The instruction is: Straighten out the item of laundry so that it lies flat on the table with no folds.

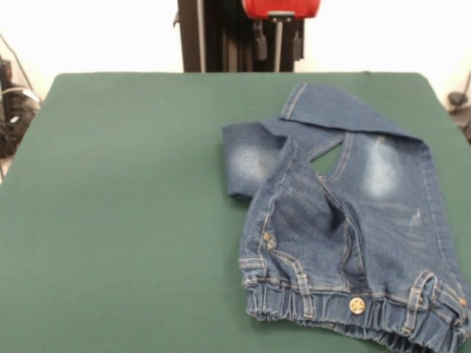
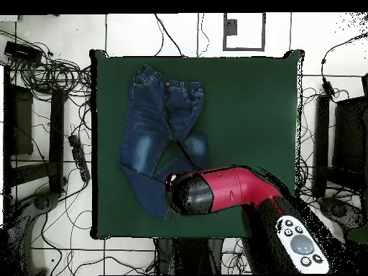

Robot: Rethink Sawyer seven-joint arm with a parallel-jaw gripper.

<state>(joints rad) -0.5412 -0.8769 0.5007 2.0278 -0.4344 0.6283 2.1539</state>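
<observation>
The jeans were blue denim with tan stitching, faded whitish thigh patches and a brass button, lying on the dark green table; the arm above showed red casing with a black end section.

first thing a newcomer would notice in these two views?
The small blue jeans, rumpled on the green table: in the front view they lie right of centre, waistband at the near edge, one leg folded across the other. Next, the red and black arm, which in the overhead view reaches over the table's bottom edge and covers the leg ends. Its gripper shows at the front view's top.
</observation>
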